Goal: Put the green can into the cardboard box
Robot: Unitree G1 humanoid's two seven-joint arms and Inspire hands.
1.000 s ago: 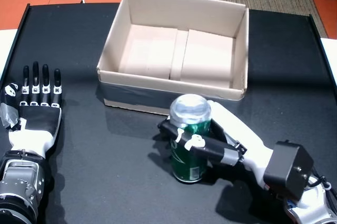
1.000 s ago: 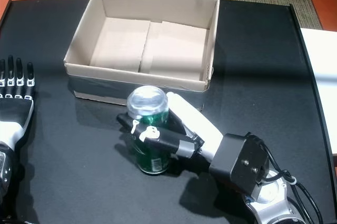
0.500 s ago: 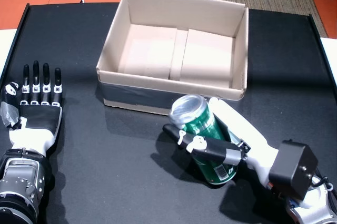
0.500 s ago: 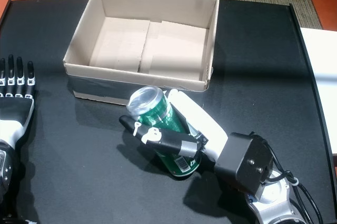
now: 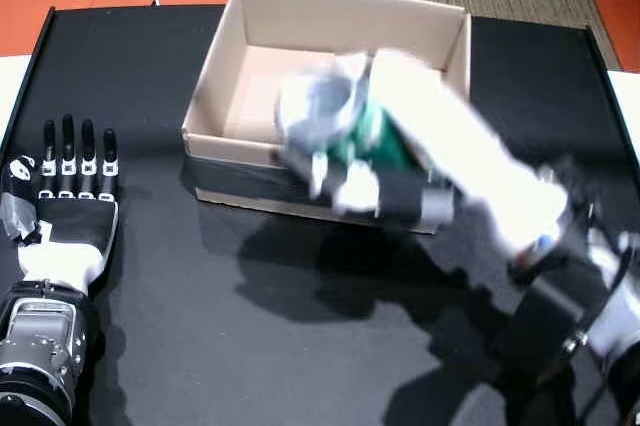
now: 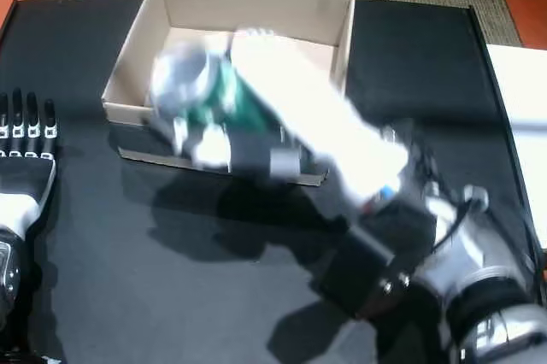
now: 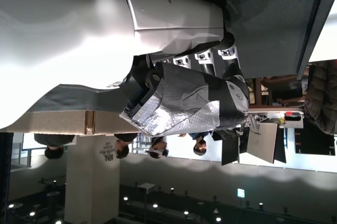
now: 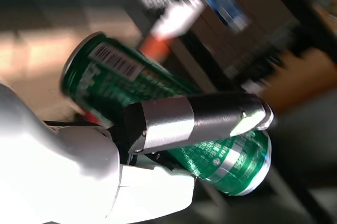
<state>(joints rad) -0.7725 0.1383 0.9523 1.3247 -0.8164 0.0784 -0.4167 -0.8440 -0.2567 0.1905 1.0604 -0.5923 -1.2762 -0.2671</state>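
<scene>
The right hand (image 5: 400, 161) has its fingers wrapped around the green can (image 5: 365, 136), carrying it tilted above the front wall of the cardboard box (image 5: 300, 16), which sits toward the tabletop's (image 5: 150, 296) far edge. Blur smears both, so the can seems to be over the box interior. The left hand (image 5: 65, 196) lies flat by the left edge, fingers spread, holding nothing.

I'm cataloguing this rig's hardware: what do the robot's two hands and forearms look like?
The left hand has a white-and-black palm shell, black fingers with white knuckle marks, grey tape on the thumb, and a metallic ribbed wrist. The right hand, blurred, shows a white shell, a black finger wrapped in silver tape, and a black box at the forearm.
</scene>
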